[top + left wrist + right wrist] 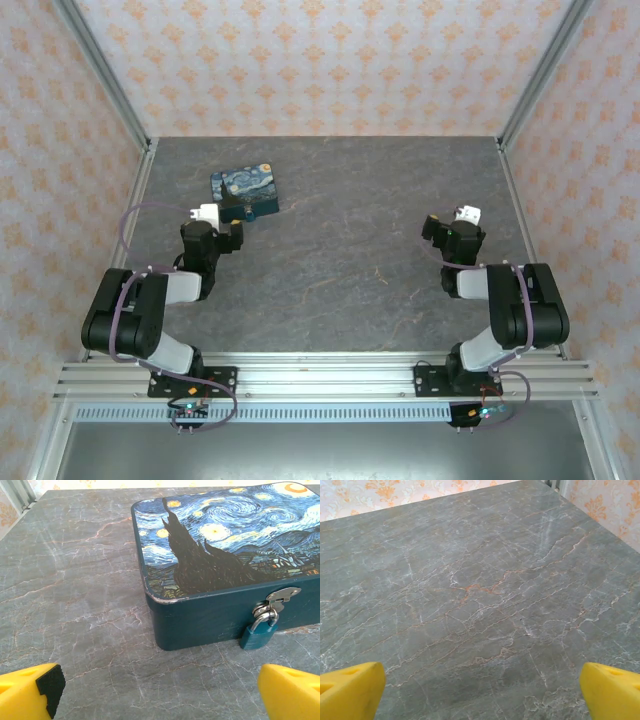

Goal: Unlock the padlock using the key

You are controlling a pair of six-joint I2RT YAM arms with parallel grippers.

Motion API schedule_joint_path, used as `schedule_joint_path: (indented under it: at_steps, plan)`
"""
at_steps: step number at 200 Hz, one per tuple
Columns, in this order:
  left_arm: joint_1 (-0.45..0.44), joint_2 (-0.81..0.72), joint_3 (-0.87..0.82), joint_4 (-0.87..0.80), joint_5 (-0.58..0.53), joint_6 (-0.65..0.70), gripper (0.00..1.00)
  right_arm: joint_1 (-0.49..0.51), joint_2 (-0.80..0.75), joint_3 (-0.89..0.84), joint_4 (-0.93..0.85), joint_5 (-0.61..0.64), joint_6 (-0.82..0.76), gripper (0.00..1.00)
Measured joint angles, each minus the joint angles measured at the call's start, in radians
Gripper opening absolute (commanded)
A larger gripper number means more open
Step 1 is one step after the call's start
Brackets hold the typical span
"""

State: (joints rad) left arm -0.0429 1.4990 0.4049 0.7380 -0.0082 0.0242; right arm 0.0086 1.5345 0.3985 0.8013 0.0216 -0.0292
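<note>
A flat tin box (245, 190) with a dark blue "Starry Night" print lies at the back left of the table. In the left wrist view the box (225, 545) is shut, and a small teal padlock (257, 634) with a silver shackle hangs from the metal hasp (282, 597) on its front wall, resting on the table. My left gripper (232, 213) is just in front of the box, open (160, 695), with yellow fingers (30, 692) wide apart and only bare table between them. My right gripper (438, 226) is open (482, 695) over bare table at the right.
The grey marbled tabletop (350, 250) is bounded by metal frame posts (140, 190) and patterned walls on three sides. In the right wrist view the table's far edge (470, 492) meets the wall.
</note>
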Motion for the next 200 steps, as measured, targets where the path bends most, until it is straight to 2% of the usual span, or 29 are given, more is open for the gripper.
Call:
schedule_joint_path:
  at_steps: [68,156,200]
  plan:
    - [0.000,0.000,0.000,-0.001,0.001,0.000,1.00,0.000,0.000,0.000,0.000,-0.018,-0.002,0.99]
    - [0.000,-0.042,0.045,-0.100,0.001,0.000,1.00,0.000,-0.003,0.000,-0.005,-0.010,0.001,0.99]
    - [0.011,-0.114,0.105,-0.218,0.000,0.000,1.00,0.000,-0.121,0.084,-0.219,0.031,0.018,0.99]
